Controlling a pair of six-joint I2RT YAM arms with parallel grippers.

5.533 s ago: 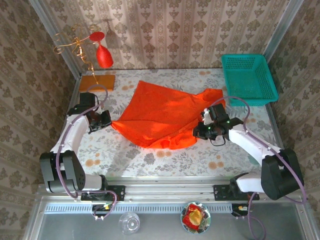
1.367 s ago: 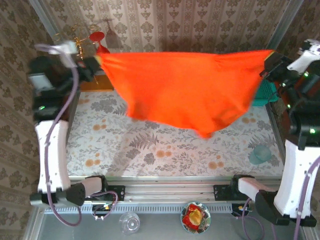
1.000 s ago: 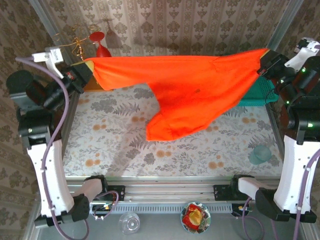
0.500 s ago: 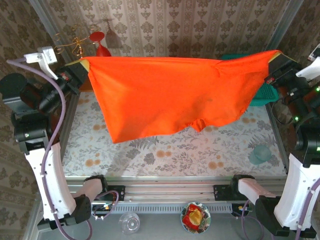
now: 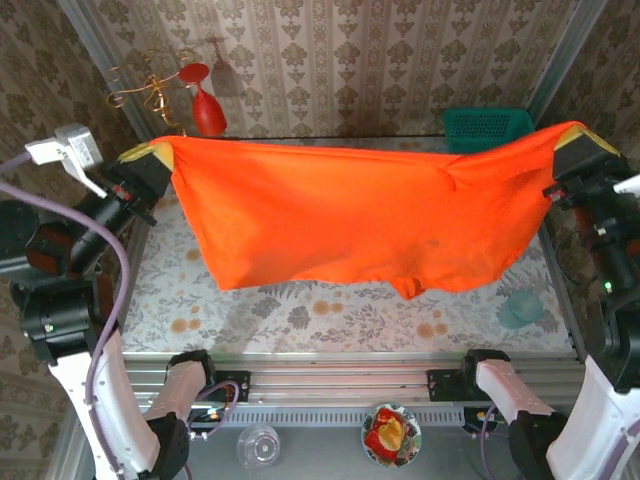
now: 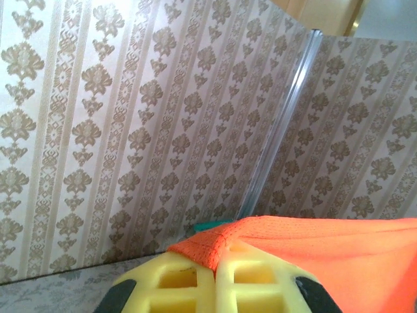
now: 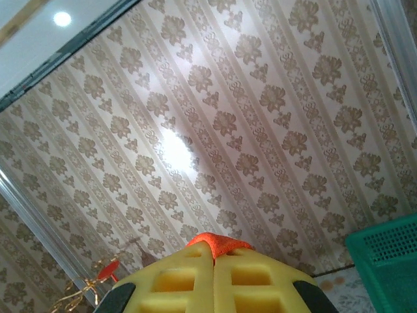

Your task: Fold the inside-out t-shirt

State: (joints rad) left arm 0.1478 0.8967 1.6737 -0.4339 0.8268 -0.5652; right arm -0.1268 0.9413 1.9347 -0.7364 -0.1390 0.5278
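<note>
Holding the t-shirt (image 5: pixel 350 225) stretched in mid-air above the table (image 5: pixel 300 312), long axis running left to right, with left gripper (image 5: pixel 150 157) and right gripper (image 5: pixel 577 141) each pinched tight on an opposite top corner.

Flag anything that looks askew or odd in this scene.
The t-shirt hangs in the air, stretched between the left hand and the right hand, but not evenly. Its lower edge runs crooked, and a small flap dangles lower just right of centre. Nothing looks spilled or damaged.
</note>
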